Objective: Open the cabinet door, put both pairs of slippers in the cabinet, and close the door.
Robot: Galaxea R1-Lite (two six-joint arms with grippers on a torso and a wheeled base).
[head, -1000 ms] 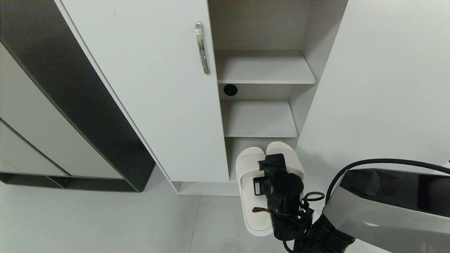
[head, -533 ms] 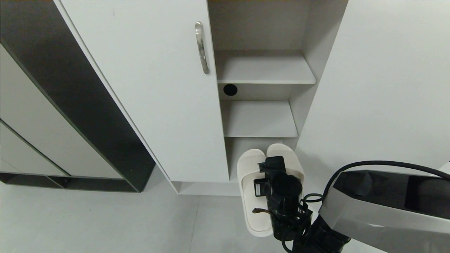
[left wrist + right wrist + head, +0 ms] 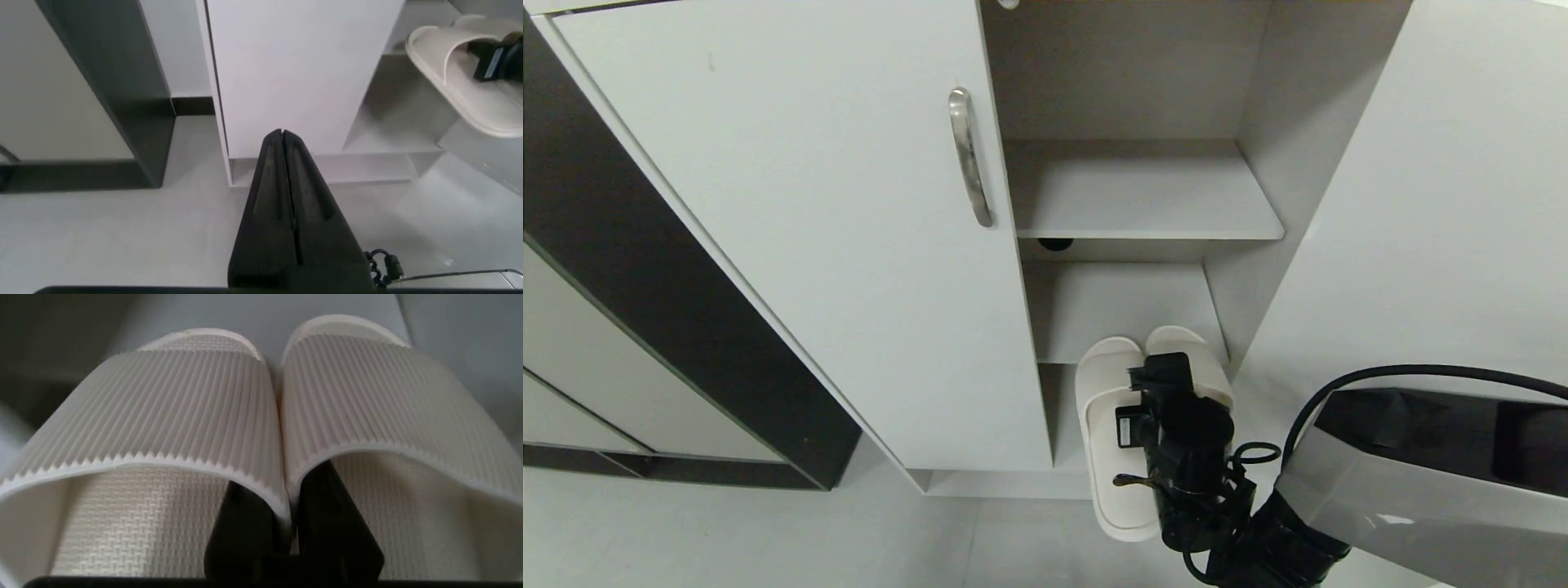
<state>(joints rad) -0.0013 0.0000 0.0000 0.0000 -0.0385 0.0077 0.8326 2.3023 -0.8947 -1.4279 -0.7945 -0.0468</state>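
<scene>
Right claw is clenched on the pair of white slippers. It pinches the two inner strap edges together, one finger tucked under each strap, so both shoes ride as a single bundle (smart, one trip instead of two). The pair hangs in the air just in front of the cabinet, toes pointing into its open side and heels sticking out toward the robot. That looks like the right way round for sliding them straight in.

The toes sit around the front edge of the lower shelf, above the bottom compartment. I honestly can't tell which of the two they're headed for.

The cabinet's right door is swung wide open, so that step looks done. The other door is closed, with its metal handle next to the opening. My guess is we're mid-placement of this pair, with the close-up left for later.

Left claw is pressed shut with nothing in it. It hangs low over the floor in front of the cabinet's closed door, probably just parked out of the way.

As for writing, there's a small white label on the right claw's body, too tiny to read. I can't see any print on the slippers, just ribbed straps.
</scene>
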